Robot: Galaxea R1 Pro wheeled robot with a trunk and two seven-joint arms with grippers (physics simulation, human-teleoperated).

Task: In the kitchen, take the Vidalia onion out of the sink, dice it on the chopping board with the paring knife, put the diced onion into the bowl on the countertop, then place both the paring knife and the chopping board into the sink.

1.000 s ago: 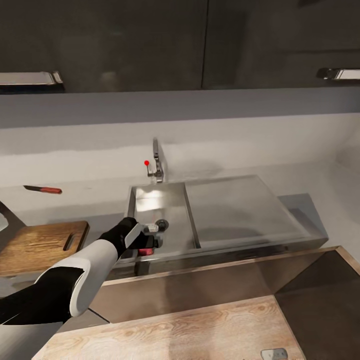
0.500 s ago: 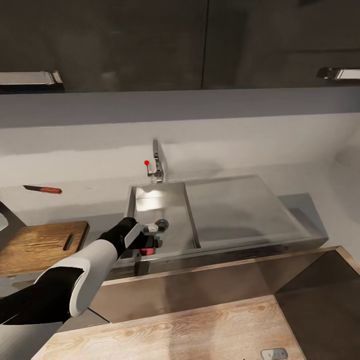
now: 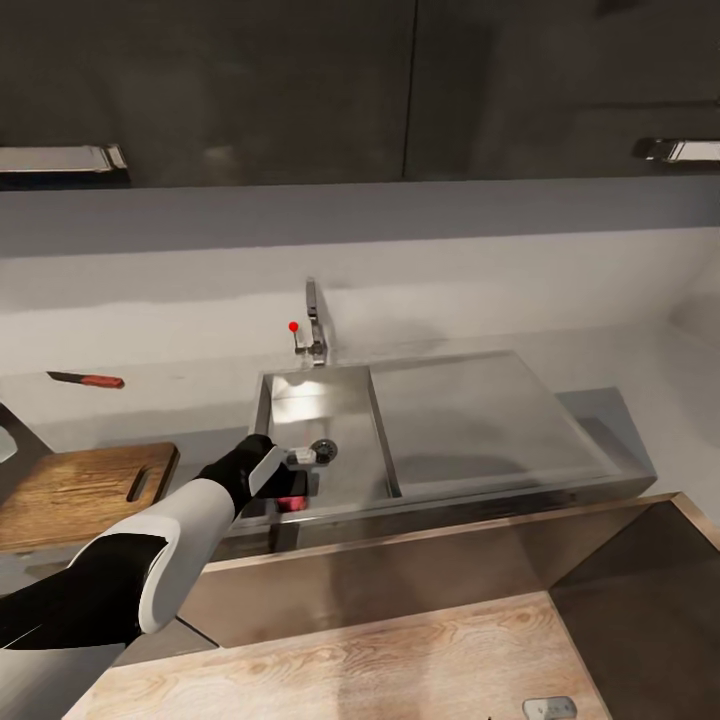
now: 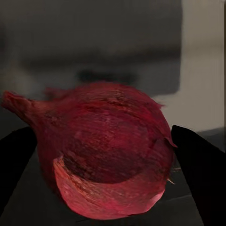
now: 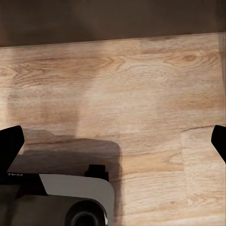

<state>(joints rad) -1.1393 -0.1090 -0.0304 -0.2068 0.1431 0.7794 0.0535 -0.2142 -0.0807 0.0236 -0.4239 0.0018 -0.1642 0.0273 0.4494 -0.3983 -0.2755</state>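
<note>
Left hand: we see our left hand (image 3: 296, 478) reaching into the near part of the sink (image 3: 330, 420); its two dark fingers (image 4: 200, 174) sit against either side of the onion (image 4: 106, 150), closed on it.
Onion: a red-skinned bulb, seen in the head view as a red patch (image 3: 291, 502) by the hand, low over the basin's near edge; we cannot tell if it touches the basin floor.
Right hand: our right hand (image 5: 113, 141) points down at a wooden floor (image 5: 141, 94), fingers spread wide and holding nothing.
Sink: drain just beyond the left hand, drainboard to the right, tap (image 3: 313, 325) at the far rim.
Chopping board: the chopping board (image 3: 80, 490) lies on the counter (image 3: 620, 390), left of the sink.
Paring knife: the paring knife (image 3: 86, 379) lies far left on the counter, beyond the board and apart from it.
</note>
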